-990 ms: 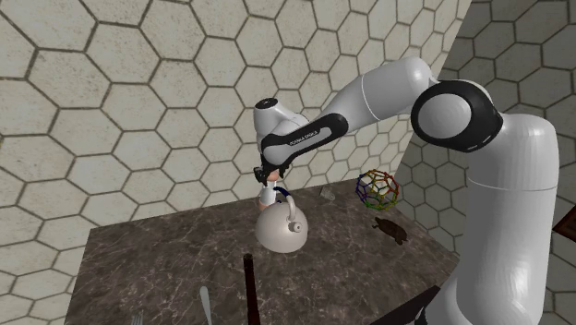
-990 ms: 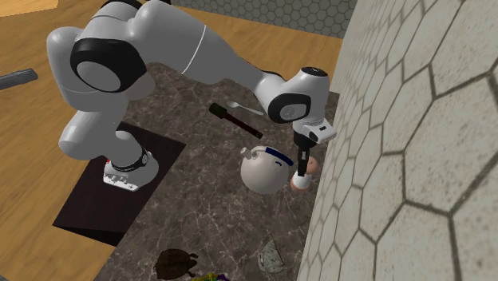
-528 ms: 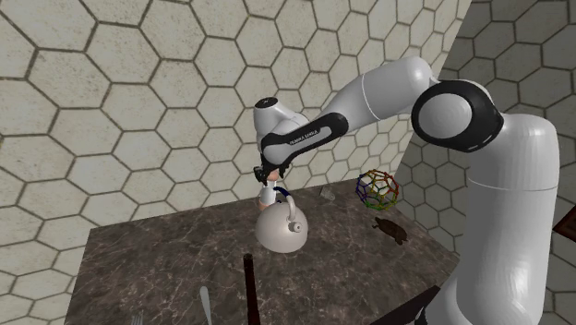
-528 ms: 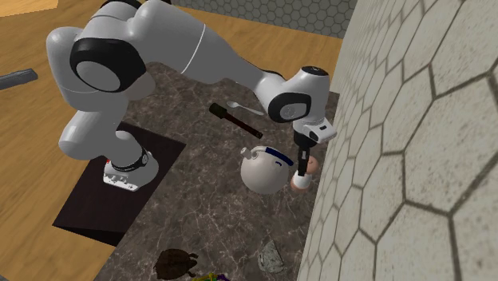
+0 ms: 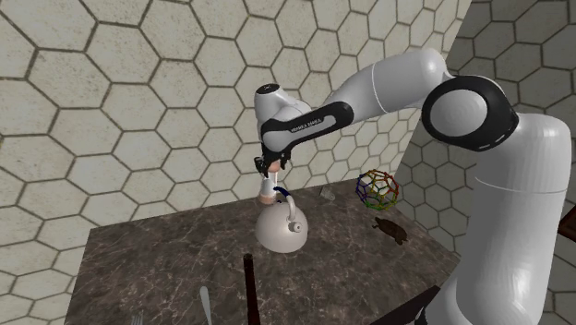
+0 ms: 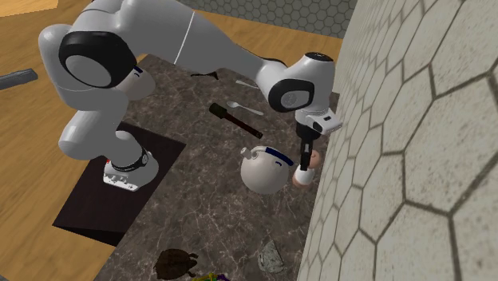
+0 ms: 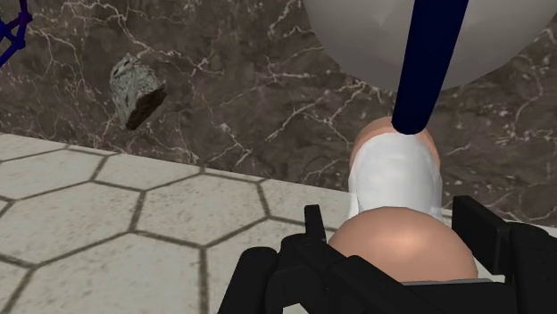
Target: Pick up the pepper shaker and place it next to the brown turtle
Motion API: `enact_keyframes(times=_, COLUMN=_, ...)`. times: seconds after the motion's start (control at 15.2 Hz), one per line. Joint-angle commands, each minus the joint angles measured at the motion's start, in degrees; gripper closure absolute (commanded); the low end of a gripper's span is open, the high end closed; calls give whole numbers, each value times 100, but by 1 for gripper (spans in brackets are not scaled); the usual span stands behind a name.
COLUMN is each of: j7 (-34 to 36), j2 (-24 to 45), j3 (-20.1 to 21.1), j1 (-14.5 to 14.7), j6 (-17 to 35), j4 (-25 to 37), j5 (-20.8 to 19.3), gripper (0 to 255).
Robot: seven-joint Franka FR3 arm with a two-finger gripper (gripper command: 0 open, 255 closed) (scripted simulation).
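The white arm (image 5: 388, 88) reaches across a dark marbled table (image 5: 166, 258) toward a hexagon-tiled wall (image 5: 138, 92). Its black end effector (image 5: 269, 172) points down and is closed partway on the shaker (image 5: 267, 192).

In the wrist view, the 2 fingers (image 7: 478, 236) clasp the shaker (image 7: 397, 178) from either side, just below its rounded peach top, with the white body running on beyond them. The shaker stands upright just beside a pale round kettle (image 5: 280, 226), on the kettle's wall side and close to the foot of the wall. The kettle's navy handle (image 7: 433, 53) crosses in front of the shaker's lower end. It is unclear whether the base rests on the table.

In the second exterior view, the end effector (image 6: 305, 156) hangs over the shaker (image 6: 303, 176), between the kettle (image 6: 262, 169) and the wall.

The brown turtle (image 5: 391, 228) sits well apart from the shaker, toward the shoulder view's right, near the table's edge. A wire ball (image 5: 378, 187) of coloured struts stands just behind the turtle. In the second exterior view, a grey crumpled lump (image 6: 271, 257) lies between the turtle (image 6: 175, 263) and the wall. On the kettle's other side, a dark stick (image 6: 235, 120) and a spoon (image 6: 243, 106) lie on the table, well away from the turtle.
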Motion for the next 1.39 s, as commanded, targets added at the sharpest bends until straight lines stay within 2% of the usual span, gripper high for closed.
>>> enact_keyframes(times=0.0, j7=-54, j2=-74, j3=11, j1=-6, j6=-115, j4=49, j5=37, gripper=255)
enact_keyframes(times=1.32, j7=-530, j2=-524, j3=90, j1=2, j6=-1397, j4=951, j5=320, gripper=255)
